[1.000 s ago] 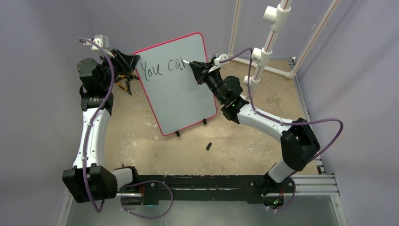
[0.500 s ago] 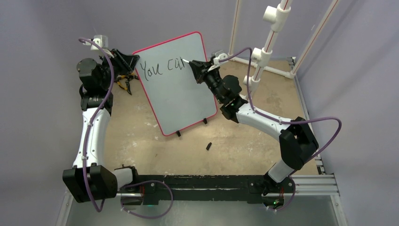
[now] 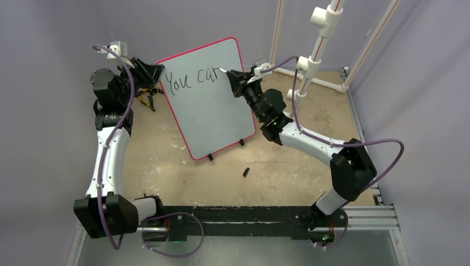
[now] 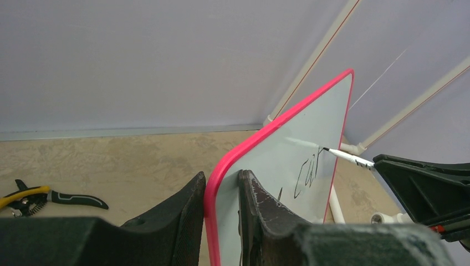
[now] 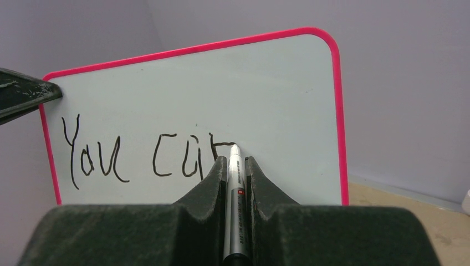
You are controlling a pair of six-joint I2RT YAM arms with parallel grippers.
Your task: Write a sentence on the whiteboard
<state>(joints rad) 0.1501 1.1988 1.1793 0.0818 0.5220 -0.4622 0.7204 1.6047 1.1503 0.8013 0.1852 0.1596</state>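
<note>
The whiteboard (image 3: 213,105) stands tilted on small black feet, white with a pink-red rim. It also shows in the left wrist view (image 4: 310,133) and the right wrist view (image 5: 266,83). The sentence (image 3: 188,80) reads "You ca" plus a started stroke in black (image 5: 138,158). My left gripper (image 3: 155,75) is shut on the whiteboard's left rim (image 4: 219,185). My right gripper (image 3: 233,77) is shut on a silver-white marker (image 5: 234,188), its tip touching the board at the end of the last stroke (image 4: 343,156).
Yellow-handled pliers (image 3: 145,97) lie on the tan tabletop behind the board's left edge, also in the left wrist view (image 4: 33,197). A small black marker cap (image 3: 245,172) lies in front of the board. White PVC pipes (image 3: 310,61) stand at the back right.
The right gripper has moved the marker tip slightly up and right, adding a short top stroke after "ca". The left gripper and the board have not moved.
</note>
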